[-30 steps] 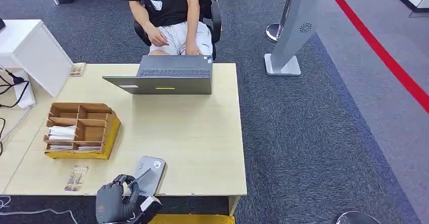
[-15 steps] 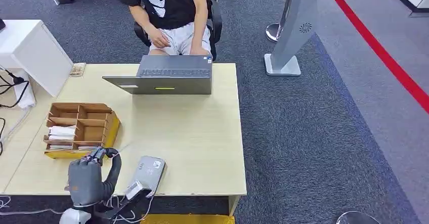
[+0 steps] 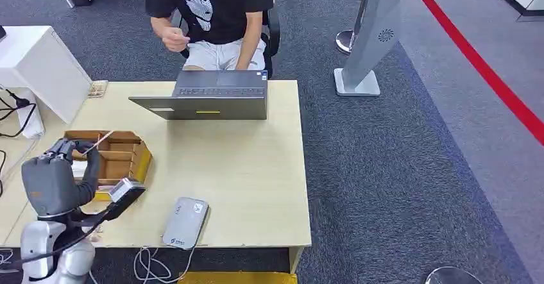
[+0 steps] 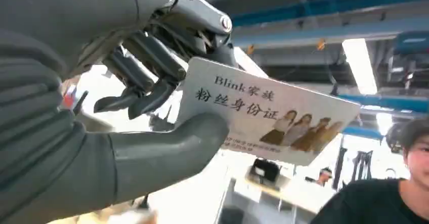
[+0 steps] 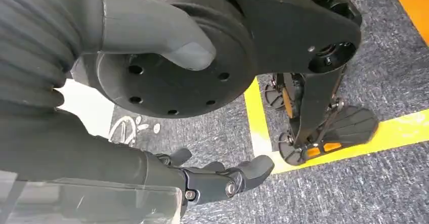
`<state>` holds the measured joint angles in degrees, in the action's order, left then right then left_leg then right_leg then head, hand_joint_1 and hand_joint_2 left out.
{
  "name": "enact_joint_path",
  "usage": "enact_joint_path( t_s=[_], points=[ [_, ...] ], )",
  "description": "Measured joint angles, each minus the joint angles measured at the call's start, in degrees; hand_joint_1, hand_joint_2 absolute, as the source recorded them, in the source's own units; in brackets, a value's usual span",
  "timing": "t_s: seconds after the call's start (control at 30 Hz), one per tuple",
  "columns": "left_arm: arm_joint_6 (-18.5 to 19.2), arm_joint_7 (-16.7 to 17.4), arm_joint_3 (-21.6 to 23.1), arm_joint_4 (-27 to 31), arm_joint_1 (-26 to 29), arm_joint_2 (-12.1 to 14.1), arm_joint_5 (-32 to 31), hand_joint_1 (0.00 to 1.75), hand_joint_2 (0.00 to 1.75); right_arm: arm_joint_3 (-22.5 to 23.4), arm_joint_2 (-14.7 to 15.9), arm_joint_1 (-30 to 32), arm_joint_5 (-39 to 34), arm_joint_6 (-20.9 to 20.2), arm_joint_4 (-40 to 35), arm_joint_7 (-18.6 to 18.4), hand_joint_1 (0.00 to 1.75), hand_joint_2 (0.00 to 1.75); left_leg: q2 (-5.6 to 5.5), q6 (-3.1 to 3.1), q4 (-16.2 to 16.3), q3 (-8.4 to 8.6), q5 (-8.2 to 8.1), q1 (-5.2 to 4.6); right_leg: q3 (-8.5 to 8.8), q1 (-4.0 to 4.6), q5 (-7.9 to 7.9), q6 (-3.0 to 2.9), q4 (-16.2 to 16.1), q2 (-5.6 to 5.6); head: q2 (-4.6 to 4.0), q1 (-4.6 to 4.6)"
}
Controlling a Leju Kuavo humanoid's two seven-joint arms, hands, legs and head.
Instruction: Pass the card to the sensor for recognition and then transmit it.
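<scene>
Left hand (image 3: 54, 178) pinches card (image 3: 102, 138) above wooden organizer (image 3: 122, 159); paper stacks in its compartments.

table (image 3: 244, 168) | laptop (image 3: 212, 95) far edge | organizer (image 3: 122, 156) left | sensor (image 3: 185, 222) near edge

Even, bright overhead light in the head view with soft shadows; behind the left hand (image 4: 126, 107), a ceiling lamp (image 4: 360, 64) glares, background blurred.
</scene>
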<state>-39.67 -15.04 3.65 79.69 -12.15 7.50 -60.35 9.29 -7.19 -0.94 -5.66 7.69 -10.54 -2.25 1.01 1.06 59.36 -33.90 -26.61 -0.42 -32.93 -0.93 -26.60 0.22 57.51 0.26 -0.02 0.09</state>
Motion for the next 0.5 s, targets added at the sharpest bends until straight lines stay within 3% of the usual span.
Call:
enact_joint_path(
  t_s=[0.07,0.17,0.37,0.5],
  points=[
    [-0.1,0.1,-0.2,-1.5,-1.1,1.0,-0.2,1.75,1.75,0.0,0.0,0.0,0.0,0.0,0.0,0.0,0.0,1.75,0.0,-0.04,0.0,-0.01,0.02,0.01,-0.01,0.0,0.01,-0.01,0.0,0.01,0.0,0.0],
    [0.3,3.2,-0.2,-4.0,-3.0,2.3,-3.2,1.75,1.75,-0.1,0.1,0.0,0.9,-0.2,0.0,-0.8,0.0,1.75,0.02,-0.03,0.0,-0.05,0.03,0.01,-0.08,0.0,0.03,-0.01,0.0,0.05,0.0,0.0],
    [3.8,6.8,-0.2,-18.2,-16.1,7.6,-7.1,1.75,1.75,-0.5,0.5,-0.4,2.6,-0.8,0.0,-1.7,0.0,1.75,0.02,-0.08,0.0,-0.29,0.28,0.03,-0.34,0.02,0.29,-0.04,0.0,0.02,0.0,0.02],
    [4.8,7.6,-0.1,-25.9,-22.9,9.4,-8.7,1.75,1.75,-0.7,0.5,-0.5,3.1,-0.8,0.0,-1.9,0.0,1.75,0.09,-0.1,0.0,-0.34,0.34,0.06,-0.42,0.05,0.4,-0.17,0.0,0.09,0.0,0.0]
  ],
)
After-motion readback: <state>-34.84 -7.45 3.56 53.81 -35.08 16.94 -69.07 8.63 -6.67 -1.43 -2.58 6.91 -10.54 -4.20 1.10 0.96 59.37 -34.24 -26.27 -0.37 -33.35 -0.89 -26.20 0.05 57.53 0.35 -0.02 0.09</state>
